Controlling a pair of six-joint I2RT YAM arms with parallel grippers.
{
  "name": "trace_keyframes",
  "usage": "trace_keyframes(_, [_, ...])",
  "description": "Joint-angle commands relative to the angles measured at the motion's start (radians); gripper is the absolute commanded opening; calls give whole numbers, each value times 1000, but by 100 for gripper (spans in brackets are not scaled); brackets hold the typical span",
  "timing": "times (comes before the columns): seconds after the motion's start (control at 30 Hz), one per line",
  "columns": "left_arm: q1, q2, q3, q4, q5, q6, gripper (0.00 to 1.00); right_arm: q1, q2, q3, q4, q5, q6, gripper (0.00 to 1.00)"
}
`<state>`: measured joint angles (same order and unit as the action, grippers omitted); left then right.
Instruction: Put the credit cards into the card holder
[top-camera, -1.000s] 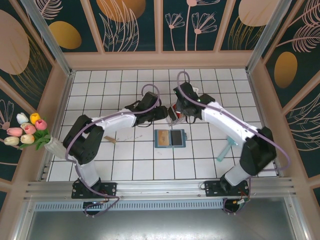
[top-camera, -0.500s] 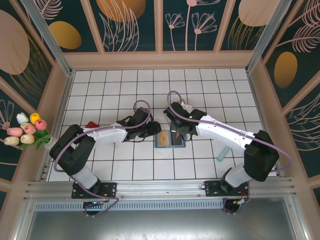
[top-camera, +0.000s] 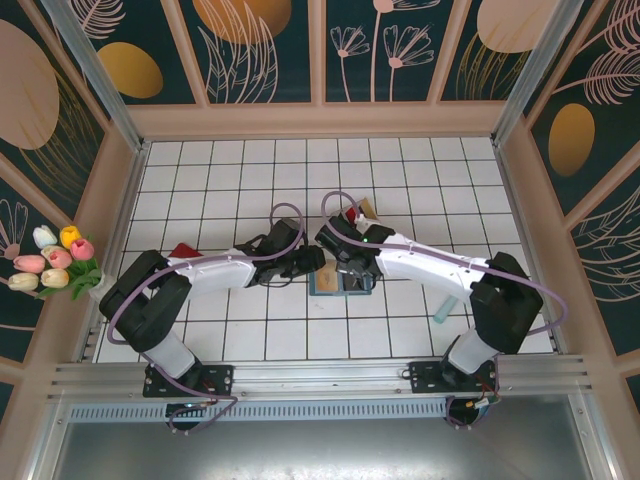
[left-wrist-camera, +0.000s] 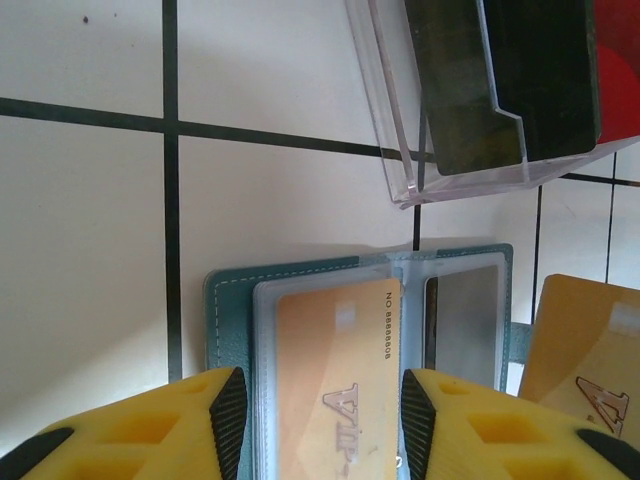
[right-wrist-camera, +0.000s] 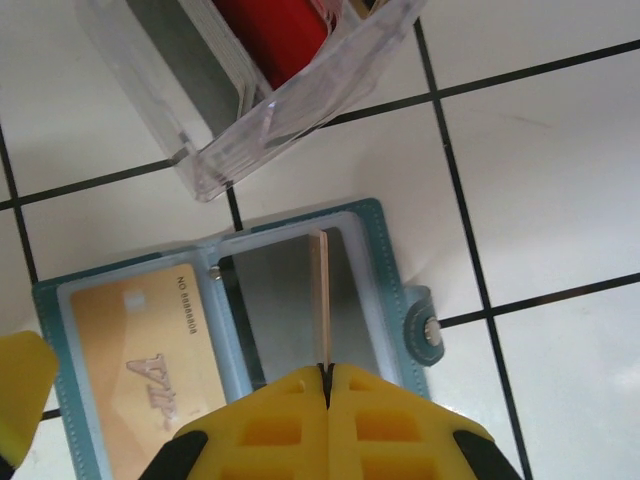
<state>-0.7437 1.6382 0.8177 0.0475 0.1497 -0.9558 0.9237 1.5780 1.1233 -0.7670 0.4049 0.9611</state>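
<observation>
Right tool (right-wrist-camera: 327, 385) pinches tan card (right-wrist-camera: 322, 300) over card holder (right-wrist-camera: 280, 300).

The surface (top-camera: 230, 180) is laid with white square tiles and dark grout lines. A small clear upright rack (left-wrist-camera: 400, 150) stands on it, its transparent walls catching the light. Near the right edge lies a pale teal stick-shaped thing (top-camera: 443, 310). At the left, outside the tiles, pink, yellow and white tulips (top-camera: 55, 262) lean from a pale vase (top-camera: 105, 295). Dark teal wall panels (top-camera: 260, 50) bear tan leaf patterns.
</observation>
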Motion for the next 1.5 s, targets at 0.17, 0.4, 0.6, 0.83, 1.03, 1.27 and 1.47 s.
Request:
trace_keyframes(0.17, [-6,-4,4,13,3,-4,47,-3,-8,24,-36,48,10,0])
trace_keyframes(0.4, [-6,-21,12,3,-29,2,47,-20,-56,45,-29,112,-47,0])
trace_keyframes(0.6, [4,3,106,-50,-100,37,48,-225,-177,34,263,-66,-583,0])
trace_keyframes(0.83, [77,92,229,-15,-34,38,56,-422,-93,120,321,-251,-899,0])
trace_keyframes(1.03, [86,215,371,-44,-7,55,58,-441,-1,168,340,-285,-1010,0])
trace_keyframes(1.27, [98,290,417,-57,-13,53,59,-467,99,218,324,-334,-1027,0])
trace_keyframes(1.47, [107,344,450,-53,12,58,59,-470,162,230,328,-362,-1012,0])
